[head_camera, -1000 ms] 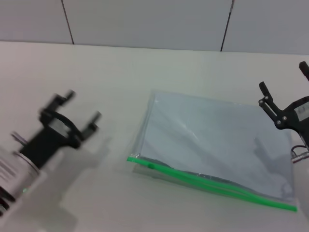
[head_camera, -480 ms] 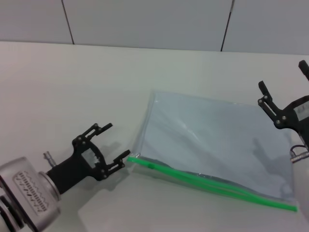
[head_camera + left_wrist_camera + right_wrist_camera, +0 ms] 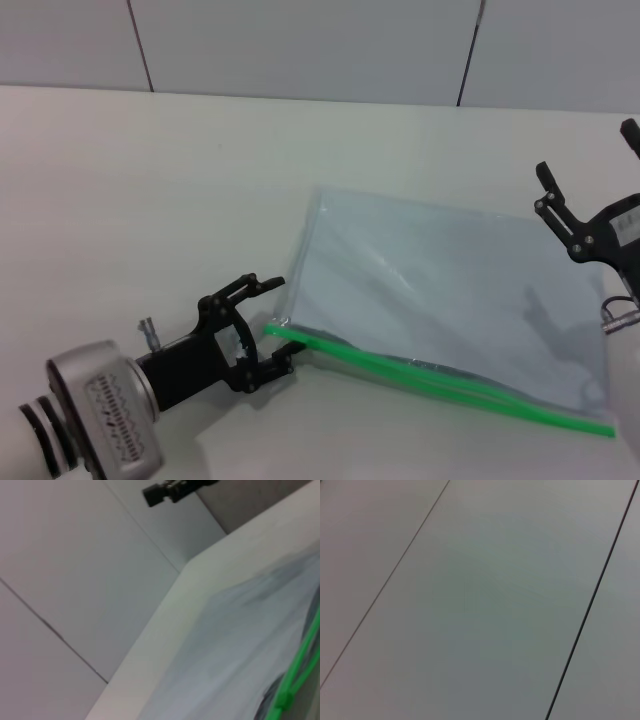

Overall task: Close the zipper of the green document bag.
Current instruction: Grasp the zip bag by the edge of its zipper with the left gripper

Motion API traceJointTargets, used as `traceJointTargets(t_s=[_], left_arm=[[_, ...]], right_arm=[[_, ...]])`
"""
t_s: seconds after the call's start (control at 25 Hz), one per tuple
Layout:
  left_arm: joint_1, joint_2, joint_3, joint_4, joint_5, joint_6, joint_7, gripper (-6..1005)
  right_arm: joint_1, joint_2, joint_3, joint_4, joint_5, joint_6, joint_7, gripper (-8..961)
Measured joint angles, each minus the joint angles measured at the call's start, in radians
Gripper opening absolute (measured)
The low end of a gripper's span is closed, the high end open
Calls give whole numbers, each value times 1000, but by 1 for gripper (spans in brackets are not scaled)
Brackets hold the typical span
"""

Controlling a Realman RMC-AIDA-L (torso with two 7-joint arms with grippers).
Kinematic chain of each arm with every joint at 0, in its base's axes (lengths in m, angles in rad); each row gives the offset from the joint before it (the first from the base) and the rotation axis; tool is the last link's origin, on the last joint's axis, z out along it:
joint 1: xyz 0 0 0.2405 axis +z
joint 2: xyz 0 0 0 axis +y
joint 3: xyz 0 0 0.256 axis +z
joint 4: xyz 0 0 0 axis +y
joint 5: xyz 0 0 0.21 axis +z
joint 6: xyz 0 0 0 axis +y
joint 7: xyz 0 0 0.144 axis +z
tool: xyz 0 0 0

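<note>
Jaws of my left gripper (image 3: 273, 318) gape wide around the near-left corner of the flat translucent bluish-grey document bag (image 3: 450, 300) on the white table (image 3: 150, 180), bright green zipper strip (image 3: 440, 378) unclosed; next, pinch that end. Right gripper (image 3: 590, 195), open, waits beside the bag's far edge.

left end effector (image 3: 268, 320) open at the green document bag (image 3: 450, 300) corner.

Soft even light, blurry wrist views
</note>
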Motion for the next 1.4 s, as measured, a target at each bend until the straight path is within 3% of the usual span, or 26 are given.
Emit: traceJointTargets(t_s=[0.48, 1.32, 1.4], left_arm=[[-47, -4, 2, 1, -5, -37, 187, 783], [-84, -7, 2, 22, -3, -105, 308, 757], [-84, -7, 2, 22, -2, -108, 313, 602]], right_arm=[[19, 0, -12, 1, -1, -1, 5, 850], [50, 0, -43, 14, -1, -1, 1, 850], [51, 0, -44, 14, 0, 0, 1, 850]])
